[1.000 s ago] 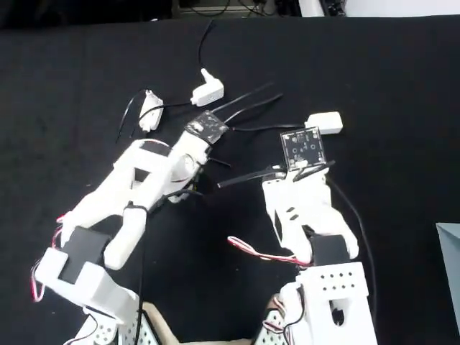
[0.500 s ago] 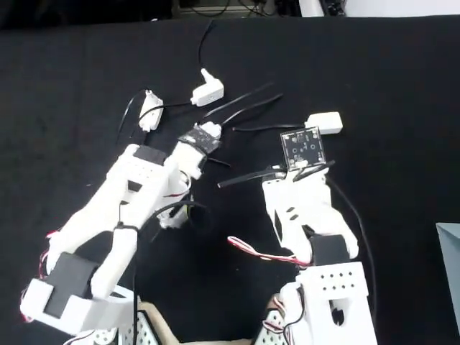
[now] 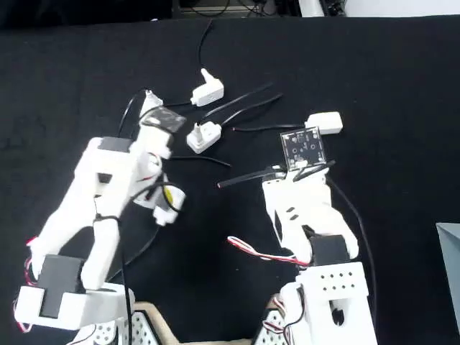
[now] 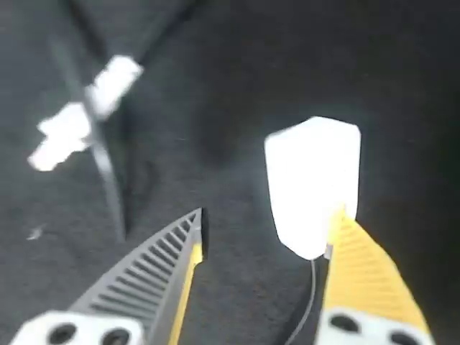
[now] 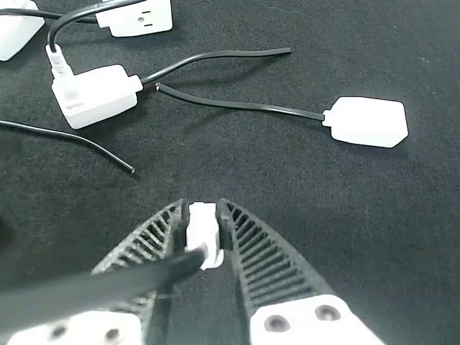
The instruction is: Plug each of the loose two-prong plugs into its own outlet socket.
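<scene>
Plug [image 5: 203, 237], on its black cord, is pinched in the right end effector [image 5: 201, 208], well apart from the slotted socket [image 5: 136, 18]; the left end effector [image 4: 269, 213] hangs wide, nearer that socket; step judged as the carry-over, and the next move calls for lining prongs with slots.

2 arms [image 3: 100, 201] [image 3: 309, 215], 6 white plug/socket pcs [image 5: 14, 29] [image 5: 136, 18] [image 5: 93, 93] [image 5: 366, 121] [image 5: 201, 233]

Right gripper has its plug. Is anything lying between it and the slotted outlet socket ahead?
Yes. Two loose black cables cross that line on the cloth, and a white adapter lies just beside it. Nothing else separates the right gripper, shut on the plug, from the outlet socket.
</scene>
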